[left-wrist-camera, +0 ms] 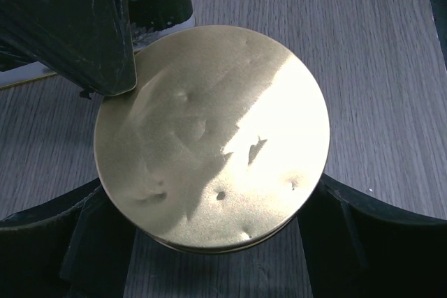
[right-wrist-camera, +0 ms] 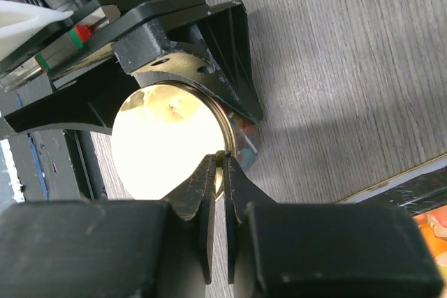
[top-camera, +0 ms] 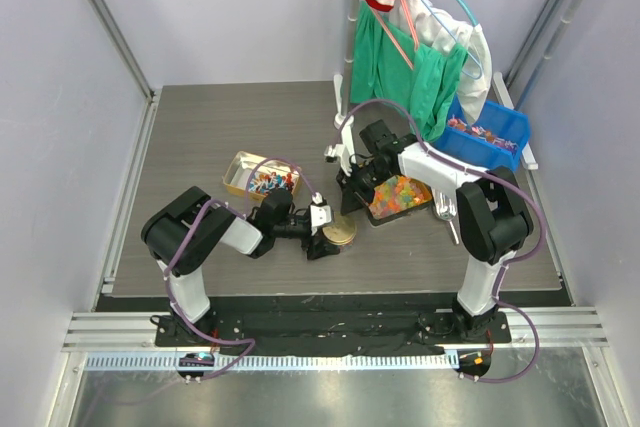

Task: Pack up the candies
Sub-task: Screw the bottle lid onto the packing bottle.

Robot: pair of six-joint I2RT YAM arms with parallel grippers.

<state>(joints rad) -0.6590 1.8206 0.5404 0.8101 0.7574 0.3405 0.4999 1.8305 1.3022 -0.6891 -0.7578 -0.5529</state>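
Seen from above, my left gripper [top-camera: 333, 236] is clamped wide on the sides of a round clear jar with a gold lid [top-camera: 344, 231], and my right gripper [top-camera: 350, 209] sits on the jar's far edge; the candies [top-camera: 262, 181] lie heaped in a shallow tray [top-camera: 236, 169] just beside my left wrist, on its far side; more fill a blue bin [top-camera: 505, 127] well behind my right arm, and a tray of jelly pieces [top-camera: 400, 197] lies right beside my right gripper. In my left wrist view the gold lid [left-wrist-camera: 209, 137] fills the space between my fingers [left-wrist-camera: 49, 242], which press the jar from both sides; the lid is thin, dented, and looks slick. In my right wrist view the jaws are nearly together, nipping the lid's rim; a few red and blue candies [right-wrist-camera: 246, 137] show just past the lid's right edge, seemingly in the jar under it. I judge the sweets light, small and slippery in their crinkly wrappers, best pinched gently across the body or by a twisted tail; the grey wood-grain table [top-camera: 200, 147] is flat and matte. Room is tight, with both arms crowding the jar, walls close on either side, and hanging clothes [top-camera: 400, 57] behind my right arm.
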